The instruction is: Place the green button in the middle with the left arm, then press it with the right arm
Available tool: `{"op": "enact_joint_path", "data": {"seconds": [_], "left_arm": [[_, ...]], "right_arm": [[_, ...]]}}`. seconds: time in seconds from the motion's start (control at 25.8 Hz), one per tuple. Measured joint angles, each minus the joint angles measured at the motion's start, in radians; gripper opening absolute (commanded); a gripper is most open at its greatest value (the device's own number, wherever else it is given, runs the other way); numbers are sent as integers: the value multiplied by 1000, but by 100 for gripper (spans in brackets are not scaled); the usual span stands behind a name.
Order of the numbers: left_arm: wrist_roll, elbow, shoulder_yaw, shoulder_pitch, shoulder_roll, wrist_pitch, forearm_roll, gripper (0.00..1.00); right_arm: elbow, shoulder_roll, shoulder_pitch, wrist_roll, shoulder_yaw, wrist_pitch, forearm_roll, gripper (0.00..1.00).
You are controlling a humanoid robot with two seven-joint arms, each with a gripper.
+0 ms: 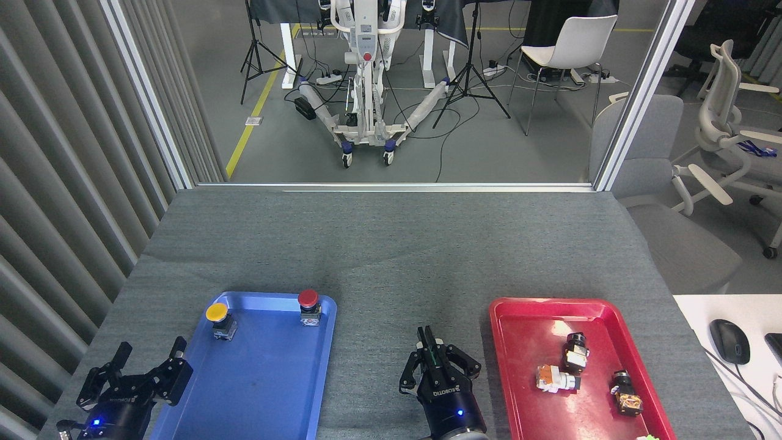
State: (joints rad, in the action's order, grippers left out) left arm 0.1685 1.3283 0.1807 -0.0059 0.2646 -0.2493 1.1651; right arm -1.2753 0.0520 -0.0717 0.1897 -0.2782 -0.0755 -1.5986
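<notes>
Looking at the right end effector (429,345): its fingers are pinched narrow into one point, aimed at the far side and held over the middle (391,318), the bare grey strip of counter between the blue tray (275,297) and the red tray (550,301). The green button (434,352) shows only as a thin green sliver right at those fingertips. The rest is hidden under the fingers, so I can't tell if it stands upright or whether the cap is actually depressed. Key relation: the button is directly beneath the right tips with no sideways offset visible, so my read is the press is a straight push down, no reach needed. The left end effector (131,379) is spread wide, holds nothing, and sits well apart at the near left corner, beside the blue tray's left rim. The right arm is clearly the nearer one. The yellow button (216,312) and red button (308,298) stand on the blue tray's far end.
</notes>
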Motion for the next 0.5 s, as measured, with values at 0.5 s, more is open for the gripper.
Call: {"op": "enact_joint_path", "data": {"seconds": [0.5], "left_arm": [[6, 24, -2, 20, 7, -45, -20, 99]], "right_arm": [[-145, -33, 131, 20, 221, 44, 14, 100]]}}
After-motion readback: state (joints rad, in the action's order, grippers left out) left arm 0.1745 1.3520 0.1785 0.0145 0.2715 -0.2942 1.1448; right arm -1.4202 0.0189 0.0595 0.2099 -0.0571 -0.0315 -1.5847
